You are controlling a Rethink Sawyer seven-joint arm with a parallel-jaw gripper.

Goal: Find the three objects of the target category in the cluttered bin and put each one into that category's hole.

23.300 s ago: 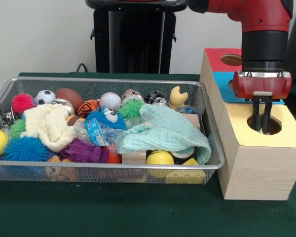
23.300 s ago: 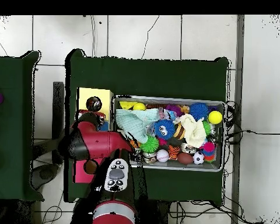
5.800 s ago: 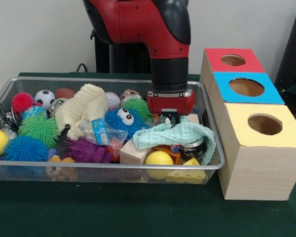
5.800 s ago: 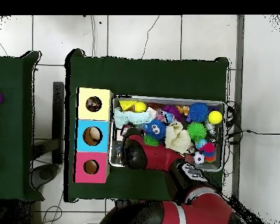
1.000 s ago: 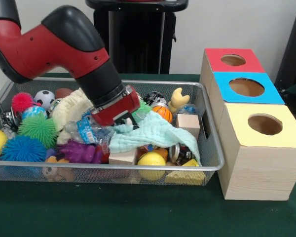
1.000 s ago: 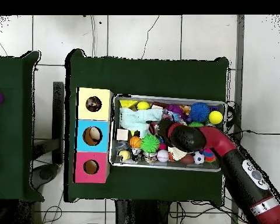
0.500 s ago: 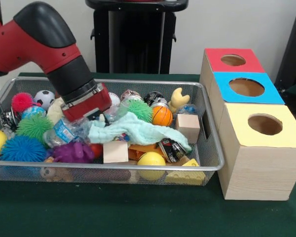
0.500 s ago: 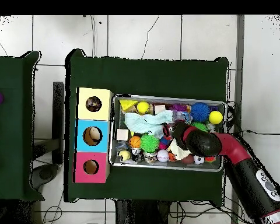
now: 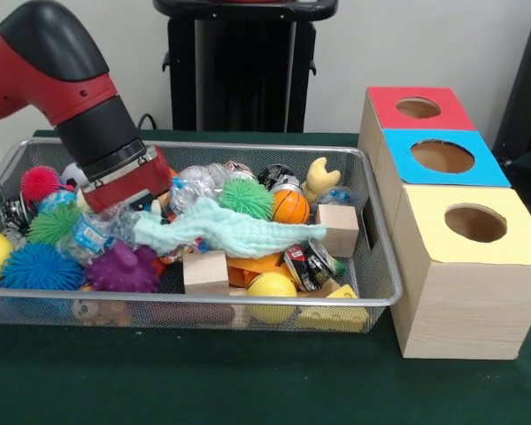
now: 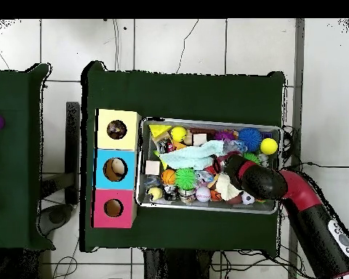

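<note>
My gripper point(image 9: 147, 211) is low in the left half of the wire bin point(image 9: 248, 144), its red wrist tilted. It is shut on one end of a mint cloth point(image 9: 239, 232), which stretches rightward over the clutter. In the overhead view the gripper point(image 10: 222, 158) sits mid-bin with the mint cloth point(image 10: 192, 153) trailing toward the boxes. Uncovered beside the cloth are a green spiky ball point(image 9: 247, 198), a small basketball point(image 9: 290, 205), two wooden blocks point(image 9: 338, 228) point(image 9: 205, 271) and a tipped can point(image 9: 305, 261). The fingertips are buried among toys.
To the right of the bin stand three boxes with round holes: yellow point(image 9: 473, 266) nearest, blue point(image 9: 407, 150), red point(image 9: 385, 102). A crushed bottle point(image 9: 195, 184), a purple spiky toy point(image 9: 124, 268), a blue spiky ball point(image 9: 35, 266) and yellow balls point(image 9: 270, 292) crowd the bin.
The gripper has swept left across the bin, dragging the mint cloth with it. The cloth is pulled out long, and the blocks, basketball and can now show.
</note>
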